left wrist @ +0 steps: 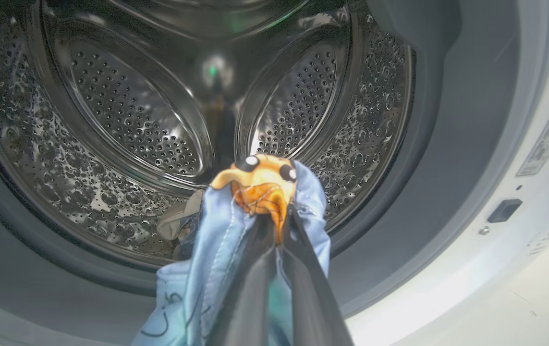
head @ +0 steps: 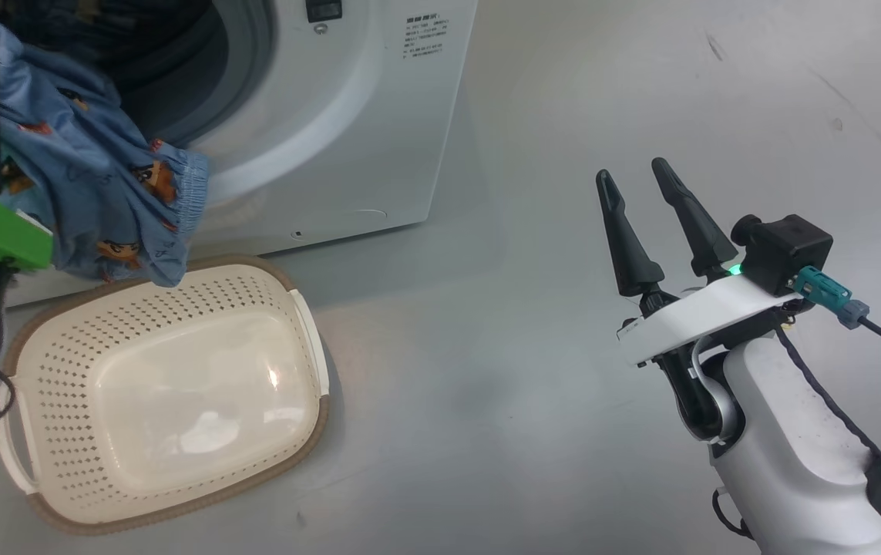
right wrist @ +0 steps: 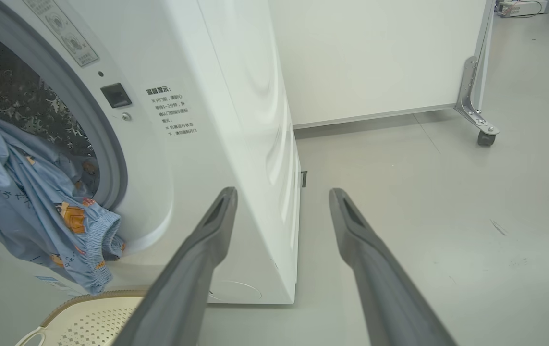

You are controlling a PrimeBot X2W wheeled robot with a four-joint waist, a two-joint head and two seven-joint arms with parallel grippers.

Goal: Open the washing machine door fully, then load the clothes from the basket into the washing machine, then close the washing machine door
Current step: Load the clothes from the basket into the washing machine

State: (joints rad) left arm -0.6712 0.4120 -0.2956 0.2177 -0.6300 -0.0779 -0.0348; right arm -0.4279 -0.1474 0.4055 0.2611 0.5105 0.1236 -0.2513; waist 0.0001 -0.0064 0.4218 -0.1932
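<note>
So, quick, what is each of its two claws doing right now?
Left gripper: jaws shut on the blue garment, at the washing machine opening.
Right gripper: jaws open, holding nothing.

One white washing machine (head: 348, 116) on the floor, with one steel drum (left wrist: 39, 158) and two raised ribs (left wrist: 135, 120) counted inside. One black latch (right wrist: 115, 94) on the machine's front. One cream basket (head: 55, 370) on the floor just before it, two handles (head: 313, 343). Two pieces of clothing: one blue printed garment (head: 101, 185), one small cream piece (left wrist: 173, 223) at the drum's lower edge. Two grippers, left gripper (left wrist: 279, 216) and right gripper (head: 632, 169), two dark fingers apiece. One white wheeled panel (right wrist: 375, 57) at the floor's far edge, one caster (right wrist: 485, 138) seen.
</note>
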